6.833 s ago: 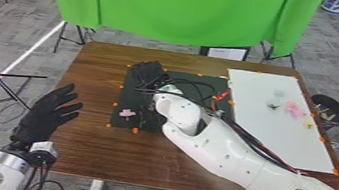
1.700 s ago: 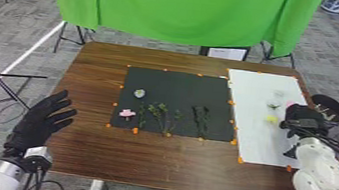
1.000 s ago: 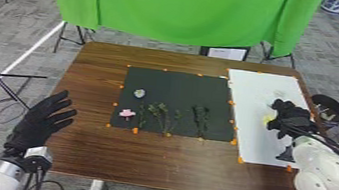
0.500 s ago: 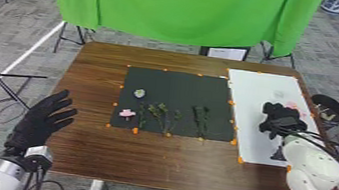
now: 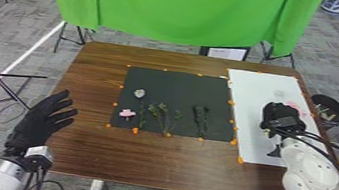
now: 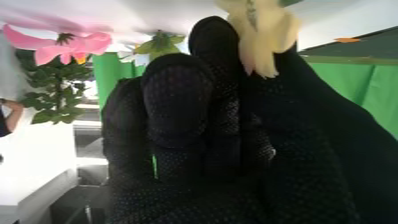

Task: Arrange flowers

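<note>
My right hand (image 5: 280,116) is low over the white mat (image 5: 255,146) at the table's right side. In the right wrist view, the yellow flower (image 6: 266,32) sits between thumb and fingertips of my right hand (image 6: 182,100), which pinches it. A pink flower (image 6: 67,46) and a green-white one (image 6: 160,45) are beyond the fingers; in the head view pink petals (image 5: 293,105) show beside the hand. The black mat (image 5: 185,87) holds a pale flower (image 5: 139,93), a small pink flower (image 5: 127,113), green stems (image 5: 157,113) and darker stems (image 5: 201,118). My left hand (image 5: 43,121) stays open off the table's left edge.
A dark round bin (image 5: 329,108) stands beyond the table's right edge. Orange tape pieces (image 5: 241,160) mark the mats' borders. A green cloth (image 5: 183,14) hangs behind the table, with tripods around it.
From the white mat's right edge, my right hand has moved left and now covers the yellow flower's place. Earlier it was over the black mat. The left hand has hardly moved.
</note>
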`<state>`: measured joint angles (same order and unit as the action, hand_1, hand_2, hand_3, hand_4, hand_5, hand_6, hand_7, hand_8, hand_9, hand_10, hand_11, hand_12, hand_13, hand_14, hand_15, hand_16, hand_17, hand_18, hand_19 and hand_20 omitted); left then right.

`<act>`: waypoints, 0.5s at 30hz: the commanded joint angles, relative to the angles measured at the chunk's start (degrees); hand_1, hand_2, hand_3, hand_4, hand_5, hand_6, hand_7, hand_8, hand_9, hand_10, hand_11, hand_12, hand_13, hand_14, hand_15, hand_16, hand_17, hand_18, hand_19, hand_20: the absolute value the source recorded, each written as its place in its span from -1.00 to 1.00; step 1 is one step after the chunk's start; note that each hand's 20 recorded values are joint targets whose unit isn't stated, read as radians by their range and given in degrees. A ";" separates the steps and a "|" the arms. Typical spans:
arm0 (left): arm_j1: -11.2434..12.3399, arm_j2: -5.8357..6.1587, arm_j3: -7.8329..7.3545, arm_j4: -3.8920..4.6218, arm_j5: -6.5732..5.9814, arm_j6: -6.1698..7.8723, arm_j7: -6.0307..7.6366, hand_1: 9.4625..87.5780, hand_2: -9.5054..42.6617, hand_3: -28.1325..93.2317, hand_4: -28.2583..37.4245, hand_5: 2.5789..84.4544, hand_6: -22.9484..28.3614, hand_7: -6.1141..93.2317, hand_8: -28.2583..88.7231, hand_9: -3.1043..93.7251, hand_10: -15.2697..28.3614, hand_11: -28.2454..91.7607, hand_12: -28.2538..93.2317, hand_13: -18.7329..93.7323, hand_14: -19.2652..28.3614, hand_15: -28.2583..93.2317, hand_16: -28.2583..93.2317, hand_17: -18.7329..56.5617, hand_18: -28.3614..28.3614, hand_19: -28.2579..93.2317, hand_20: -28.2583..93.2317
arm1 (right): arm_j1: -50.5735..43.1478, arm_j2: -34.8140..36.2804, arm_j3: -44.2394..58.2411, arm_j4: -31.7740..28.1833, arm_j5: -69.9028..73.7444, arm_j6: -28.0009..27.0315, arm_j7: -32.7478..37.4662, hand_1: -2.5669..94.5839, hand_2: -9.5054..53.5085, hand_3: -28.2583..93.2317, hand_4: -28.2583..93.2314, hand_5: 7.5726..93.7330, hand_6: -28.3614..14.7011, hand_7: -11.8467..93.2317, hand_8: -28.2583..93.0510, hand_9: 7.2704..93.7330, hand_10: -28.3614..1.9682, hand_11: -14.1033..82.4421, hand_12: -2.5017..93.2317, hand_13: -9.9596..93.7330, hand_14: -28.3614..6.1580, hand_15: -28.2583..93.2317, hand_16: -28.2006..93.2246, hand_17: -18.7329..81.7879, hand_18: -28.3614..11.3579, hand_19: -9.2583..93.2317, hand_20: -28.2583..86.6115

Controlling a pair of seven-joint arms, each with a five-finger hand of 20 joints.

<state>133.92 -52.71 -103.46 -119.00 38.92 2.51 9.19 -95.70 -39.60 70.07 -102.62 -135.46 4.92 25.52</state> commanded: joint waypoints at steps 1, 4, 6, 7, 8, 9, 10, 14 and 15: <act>0.34 -0.27 0.05 -0.08 -0.26 0.51 -0.53 -0.54 -0.67 0.64 -0.96 -0.42 0.03 -0.44 -0.72 -0.48 0.26 -0.13 -0.28 -0.33 0.50 0.05 -0.55 -0.76 0.78 0.13 -0.38 | 0.82 0.09 0.09 -0.50 -0.15 3.51 -2.28 0.14 -1.00 0.81 -1.00 0.47 0.41 0.21 -0.60 0.82 0.64 -0.21 0.17 0.73 0.55 0.43 0.07 0.00 -0.48 0.70 0.35; 0.46 -0.38 -0.06 -0.20 -0.18 0.43 -0.44 -0.54 -0.67 0.64 -0.96 -0.42 0.03 -0.44 -0.72 -0.48 0.25 -0.13 -0.28 -0.33 0.50 0.05 -0.55 -0.76 0.78 0.13 -0.38 | 1.71 0.21 -0.35 -1.34 -0.26 6.04 -3.14 0.15 -1.00 0.79 -1.00 0.49 0.40 0.20 -0.60 0.84 0.65 -0.23 0.17 0.74 0.57 0.42 0.08 0.01 -0.48 0.70 0.35; 0.40 -0.40 -0.01 -0.19 -0.24 0.50 -0.43 -0.54 -0.66 0.63 -0.96 -0.42 0.03 -0.44 -0.72 -0.48 0.25 -0.13 -0.28 -0.33 0.50 0.05 -0.55 -0.76 0.78 0.13 -0.38 | 2.41 0.18 -0.69 -1.93 -0.07 7.72 -3.12 0.15 -1.00 0.80 -1.00 0.49 0.40 0.19 -0.60 0.84 0.65 -0.23 0.18 0.74 0.57 0.41 0.08 0.02 -0.47 0.70 0.35; 0.40 -0.43 0.00 -0.18 -0.22 0.52 -0.41 -0.53 -0.66 0.63 -0.96 -0.42 0.03 -0.44 -0.72 -0.48 0.25 -0.13 -0.28 -0.33 0.50 0.05 -0.55 -0.76 0.78 0.13 -0.38 | 2.85 0.11 -0.78 -2.45 0.05 7.49 -3.14 0.15 -1.00 0.80 -1.00 0.49 0.40 0.19 -0.60 0.84 0.65 -0.24 0.18 0.74 0.57 0.41 0.08 0.02 -0.47 0.70 0.35; 0.42 -0.44 0.01 -0.18 -0.17 0.50 -0.34 -0.53 -0.65 0.63 -0.96 -0.42 0.03 -0.44 -0.72 -0.48 0.25 -0.13 -0.28 -0.33 0.50 0.05 -0.55 -0.76 0.78 0.13 -0.38 | 3.26 0.11 -0.85 -2.99 0.18 7.48 -3.10 0.15 -1.00 0.80 -1.00 0.50 0.40 0.19 -0.60 0.84 0.65 -0.24 0.18 0.75 0.57 0.41 0.08 0.02 -0.47 0.70 0.35; 0.37 -0.41 0.04 -0.14 -0.17 0.45 -0.36 -0.53 -0.65 0.63 -0.96 -0.42 0.03 -0.44 -0.72 -0.48 0.26 -0.13 -0.28 -0.33 0.50 0.05 -0.55 -0.76 0.78 0.13 -0.38 | 3.87 -0.08 -1.24 -3.32 0.67 8.27 -3.33 0.15 -1.00 0.80 -1.00 0.49 0.40 0.19 -0.59 0.84 0.65 -0.24 0.19 0.75 0.58 0.41 0.09 0.02 -0.46 0.70 0.35; 0.49 -0.45 -0.11 -0.18 -0.20 0.33 -0.41 -0.53 -0.65 0.63 -0.96 -0.42 0.03 -0.44 -0.72 -0.48 0.26 -0.13 -0.28 -0.33 0.50 0.05 -0.55 -0.76 0.78 0.13 -0.39 | 4.68 -0.27 -1.85 -3.81 1.10 8.75 -3.49 0.15 -1.00 0.80 -1.00 0.50 0.40 0.19 -0.59 0.85 0.64 -0.24 0.19 0.75 0.58 0.41 0.09 0.02 -0.46 0.70 0.35; 0.76 -0.43 -0.34 -0.31 -0.12 0.41 -0.43 -0.53 -0.66 0.64 -0.95 -0.42 0.03 -0.44 -0.72 -0.48 0.26 -0.13 -0.28 -0.33 0.50 0.05 -0.55 -0.76 0.78 0.14 -0.39 | 10.67 -2.18 -6.97 -4.68 2.01 9.06 -4.88 0.14 -1.00 0.81 -1.00 0.50 0.40 0.19 -0.59 0.85 0.64 -0.25 0.20 0.75 0.59 0.40 0.10 0.03 -0.46 0.70 0.35; 0.75 -0.35 -0.40 -0.27 -0.11 0.41 -0.44 -0.53 -0.65 0.64 -0.95 -0.42 0.03 -0.44 -0.72 -0.48 0.25 -0.13 -0.28 -0.33 0.50 0.05 -0.55 -0.76 0.78 0.13 -0.39 | 12.73 -3.14 -8.88 -4.45 1.84 9.14 -5.55 0.14 -1.00 0.81 -1.00 0.50 0.40 0.19 -0.59 0.85 0.63 -0.25 0.20 0.75 0.59 0.40 0.10 0.03 -0.46 0.70 0.35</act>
<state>133.95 -52.77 -103.48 -119.03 38.92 2.54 9.15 -92.06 -39.61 67.64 -104.99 -134.22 12.80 22.77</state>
